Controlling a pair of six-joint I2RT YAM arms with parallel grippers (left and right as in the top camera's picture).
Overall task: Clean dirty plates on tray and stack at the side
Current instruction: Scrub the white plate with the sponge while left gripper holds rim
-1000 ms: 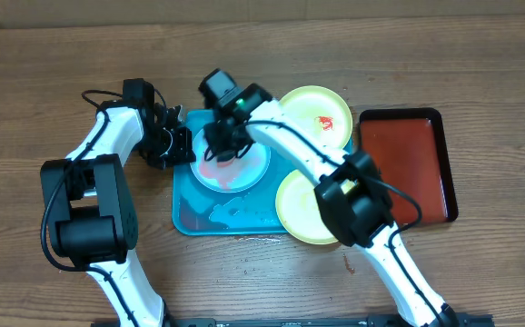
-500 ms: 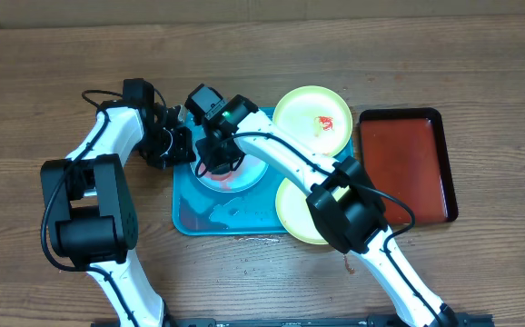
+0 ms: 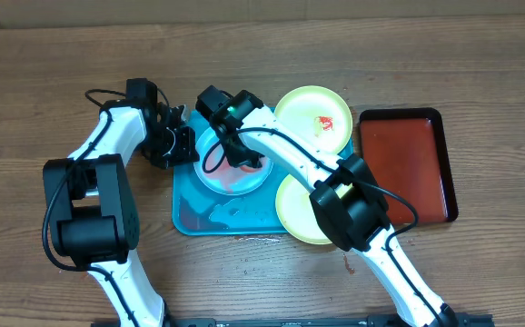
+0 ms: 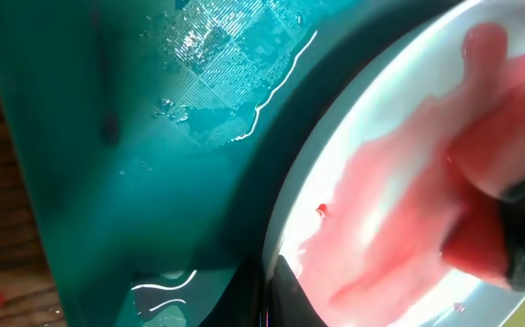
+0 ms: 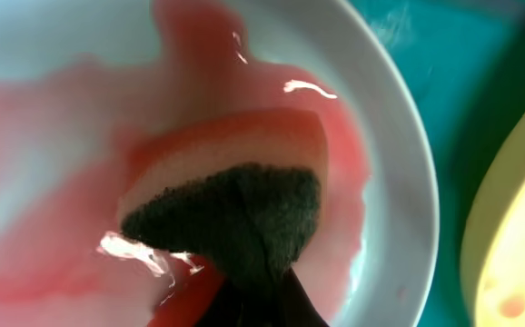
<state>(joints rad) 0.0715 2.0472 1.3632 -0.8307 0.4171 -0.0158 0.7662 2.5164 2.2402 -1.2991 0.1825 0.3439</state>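
On the blue tray (image 3: 190, 216), the light blue plate (image 3: 204, 171) lies under both arms. The right gripper (image 3: 236, 156) is pinched on a sauce-soaked sponge (image 5: 231, 168) pressed to the plate's right side, and the left gripper (image 3: 182, 145) is pressed together at its rim. Risk: the wet plate may slide under scrubbing, or the pink wash may merely spread. The left fingertips are visible, closed at the plate's left rim, not on the tray rim.

The left arm (image 3: 110, 136) bends in from the left side, its gripper (image 3: 177, 143) closed and pointing right. The right arm (image 3: 290, 150) stretches forward and leftward, its gripper (image 3: 233, 156) angled down, clamped on a sponge (image 5: 235, 168).
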